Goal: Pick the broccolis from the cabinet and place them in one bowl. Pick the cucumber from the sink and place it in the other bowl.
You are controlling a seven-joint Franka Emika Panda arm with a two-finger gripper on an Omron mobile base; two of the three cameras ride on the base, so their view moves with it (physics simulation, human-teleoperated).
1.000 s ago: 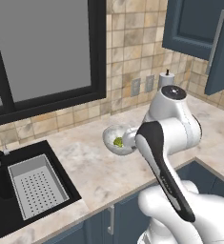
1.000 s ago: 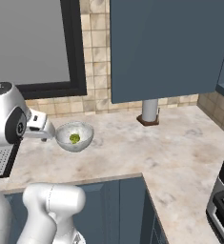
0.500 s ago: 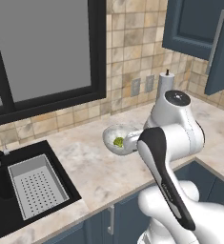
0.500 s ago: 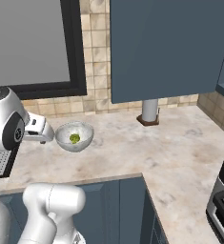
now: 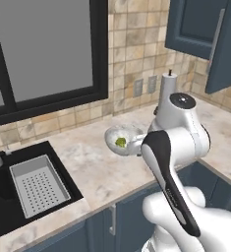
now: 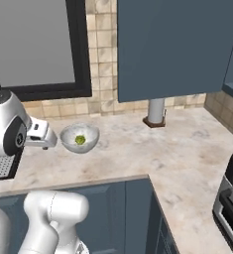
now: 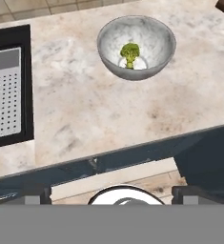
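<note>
You see one broccoli [image 7: 129,54] floret lying inside the pale glassy bowl [image 7: 154,62], near its middle; the same floret [image 5: 121,142] shows in the bowl [image 5: 113,137] from the left base view and again [image 6: 80,140] in the bowl [image 6: 71,143] from the right base view. The bowl stands on the marbled table [image 7: 85,109], set back from the front edge, with the black sink [image 5: 4,202] well apart on one side; the grey perforated tray [image 5: 38,184] sits in the basin at the end nearest the bowl. The pincer [image 7: 111,195] hangs over the table's front edge, clear of the bowl; its two dark fingertips [image 7: 37,195] stand far apart at the bottom of the hand view, spread wide with nothing between them. A wall cabinet [image 5: 205,34] door stands ajar at upper right in the left base view. The cucumber cannot be made out in the sink.
</note>
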